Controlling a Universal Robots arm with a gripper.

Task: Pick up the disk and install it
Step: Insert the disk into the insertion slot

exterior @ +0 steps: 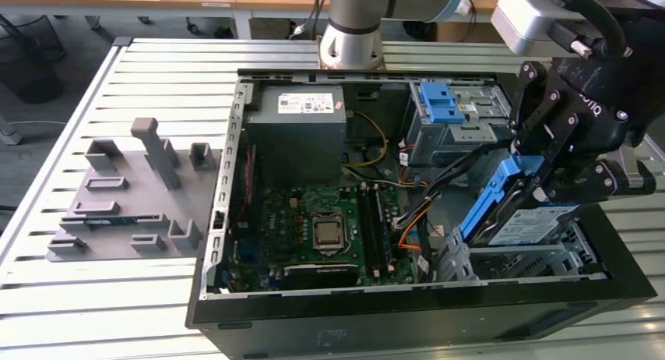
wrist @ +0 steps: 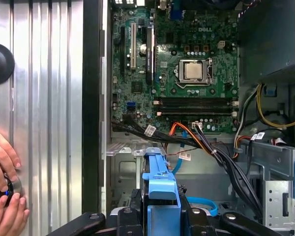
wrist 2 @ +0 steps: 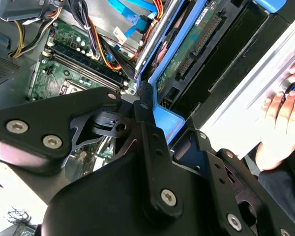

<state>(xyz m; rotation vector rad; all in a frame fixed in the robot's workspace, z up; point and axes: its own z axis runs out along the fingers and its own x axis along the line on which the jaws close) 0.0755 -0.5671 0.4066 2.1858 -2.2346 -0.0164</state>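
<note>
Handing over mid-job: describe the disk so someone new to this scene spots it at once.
Find the open black computer case and go to its end at the exterior view's right. There the claw grips the disk, tilted above the metal bay. It is flat and silver with a white-and-blue label and blue edge bracket, unlike the all-blue latch farther back.

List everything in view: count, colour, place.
computer case: one, black, open, on the table
table: one, silver slats
motherboard: one, green, inside the case
power supply: one, grey, inside, near the arm's base
cables: several, mixed colours, inside the case
latch piece: one, blue, inside the case
fixture: one, grey, exterior view's left of the case
disk: one, silver with blue bracket, tilted, over the case
person's hand: at least one, on the table
arm: one, grey
tool: one, black, shut on the disk
</note>
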